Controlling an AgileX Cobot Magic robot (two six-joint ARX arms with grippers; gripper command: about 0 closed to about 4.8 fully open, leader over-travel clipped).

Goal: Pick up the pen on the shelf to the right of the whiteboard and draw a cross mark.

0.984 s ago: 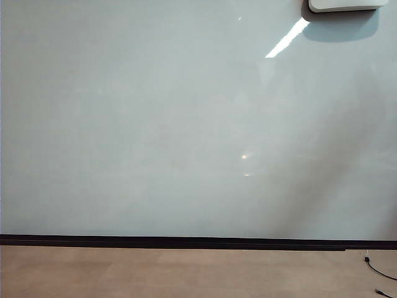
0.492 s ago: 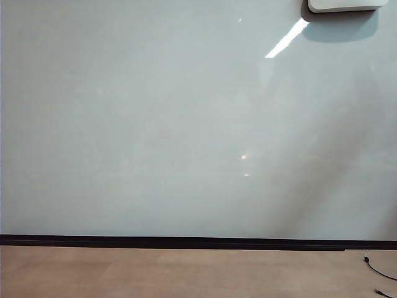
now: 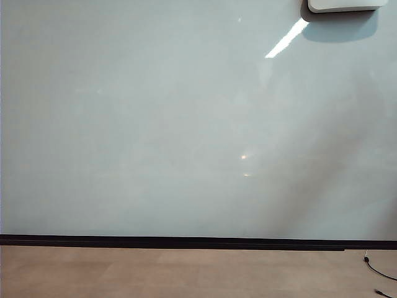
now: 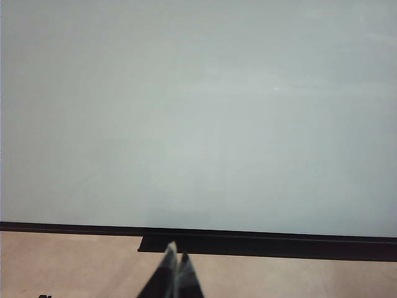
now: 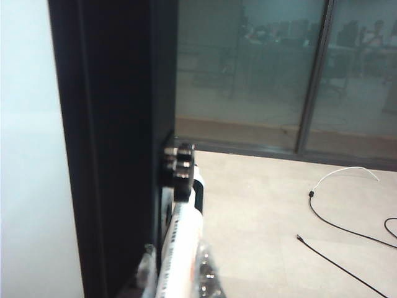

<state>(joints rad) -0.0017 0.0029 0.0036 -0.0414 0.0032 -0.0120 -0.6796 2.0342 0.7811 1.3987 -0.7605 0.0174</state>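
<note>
The whiteboard (image 3: 186, 124) fills the exterior view, pale and glossy, with a black strip along its lower edge; no arm and no cross mark show there. My left gripper (image 4: 177, 259) hangs in front of the whiteboard (image 4: 198, 112), its fingertips pressed together with nothing between them. In the right wrist view, my right gripper (image 5: 178, 273) is shut on the pen (image 5: 184, 239), a slim white marker with a black end (image 5: 180, 169). The pen lies close along the black upright frame (image 5: 115, 143) beside the whiteboard (image 5: 25, 155). I cannot make out the shelf.
A white box (image 3: 344, 5) hangs at the board's top right corner. Black cables (image 3: 377, 268) lie on the tan floor at the lower right, and cables (image 5: 347, 233) also cross the floor beyond the pen. Glass partitions (image 5: 248, 74) stand behind.
</note>
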